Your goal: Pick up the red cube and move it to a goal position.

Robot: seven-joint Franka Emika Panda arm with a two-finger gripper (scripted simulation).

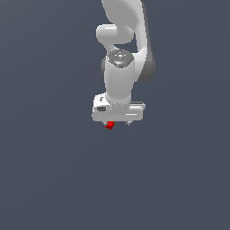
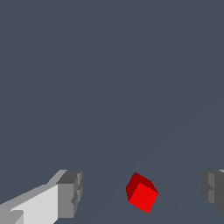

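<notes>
The red cube (image 1: pixel 109 125) is a tiny bright red block just under the white gripper (image 1: pixel 117 123) in the exterior view, partly hidden by the hand. In the wrist view the red cube (image 2: pixel 141 193) lies between the two grey fingertips (image 2: pixel 70 194), turned at an angle, with a clear gap to each. The gripper (image 2: pixel 142 192) is open and touches nothing. The cube sits nearer one finger in the exterior view, toward that view's left.
The white arm (image 1: pixel 120 67) stands upright over the gripper. All around is a plain dark grey-blue surface (image 1: pixel 54 170) with no other objects or edges in view.
</notes>
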